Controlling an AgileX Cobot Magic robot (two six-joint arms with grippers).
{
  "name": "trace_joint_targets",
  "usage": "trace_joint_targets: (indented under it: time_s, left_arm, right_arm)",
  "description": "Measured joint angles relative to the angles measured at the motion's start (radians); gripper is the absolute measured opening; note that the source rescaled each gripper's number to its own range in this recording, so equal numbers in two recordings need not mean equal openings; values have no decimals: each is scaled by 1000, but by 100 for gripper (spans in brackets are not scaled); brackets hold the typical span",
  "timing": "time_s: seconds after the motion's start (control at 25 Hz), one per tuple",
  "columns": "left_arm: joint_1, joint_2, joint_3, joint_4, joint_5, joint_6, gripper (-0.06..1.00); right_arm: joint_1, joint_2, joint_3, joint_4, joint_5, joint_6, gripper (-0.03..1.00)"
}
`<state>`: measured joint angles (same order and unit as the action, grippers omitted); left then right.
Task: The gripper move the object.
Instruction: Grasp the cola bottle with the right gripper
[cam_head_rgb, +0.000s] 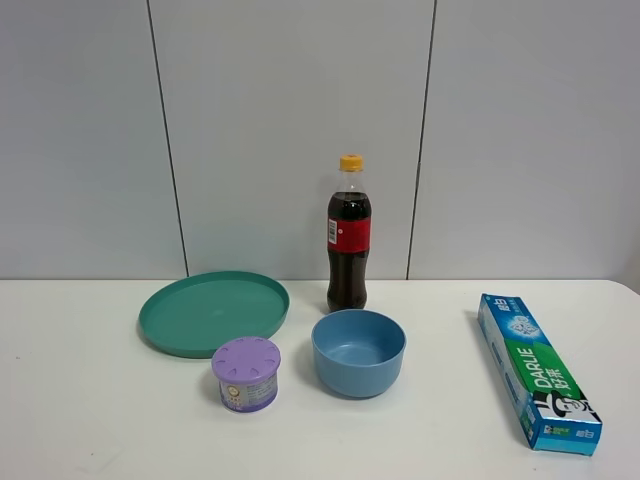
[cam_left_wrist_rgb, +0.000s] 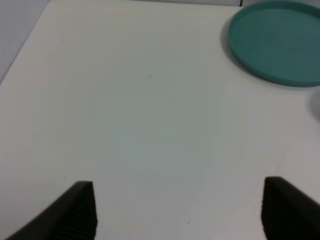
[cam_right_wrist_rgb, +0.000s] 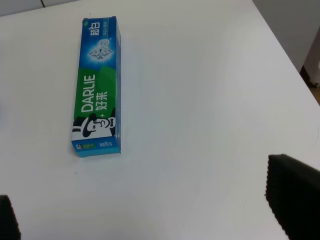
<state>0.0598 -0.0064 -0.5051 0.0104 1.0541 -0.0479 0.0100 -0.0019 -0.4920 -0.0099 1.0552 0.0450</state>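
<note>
1. Toothpaste box (cam_head_rgb: 535, 372): nearest item, lying flat at the front-right of the table (cam_head_rgb: 80, 420), long axis approx. front-to-back.
2. Purple-lidded jar (cam_head_rgb: 246, 374): front, left of ctr; lid on, contents hidden.
3. Blue bowl (cam_head_rgb: 358, 350): ctr, just beside the jar; empty.
4. Teal plate (cam_head_rgb: 213, 312): left of ctr, toward the back edge; empty.
5. Cola bottle (cam_head_rgb: 348, 235): the object. Upright, long axis vertical, cap on, at the back edge approx. mid-table, directly behind the bowl and near the plate's rim.
6. Left gripper (cam_left_wrist_rgb: 182, 212): fingers spread wide, nothing btwn them, over bare table w/ the plate ahead.
7. Right gripper (cam_right_wrist_rgb: 150, 215): fingers spread wide, nothing held; toothpaste box ahead.

Note: neither wrist view shows the bottle, and neither arm shows in the high view. The bottle sits near the midline, so neither arm looks clearly nearer. The reach prob. runs toward the back edge, past the bowl.
</note>
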Motion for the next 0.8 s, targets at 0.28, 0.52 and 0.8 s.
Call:
trace_joint_targets:
  time_s: [0.28, 0.52, 0.8]
  left_arm:
    - [0, 0, 0, 0, 0, 0, 100]
    - [0, 0, 0, 0, 0, 0, 100]
    - [0, 0, 0, 0, 0, 0, 100]
  right_arm:
    - [0, 0, 0, 0, 0, 0, 100]
    - [0, 0, 0, 1, 0, 0, 100]
    - [0, 0, 0, 28, 0, 0, 100]
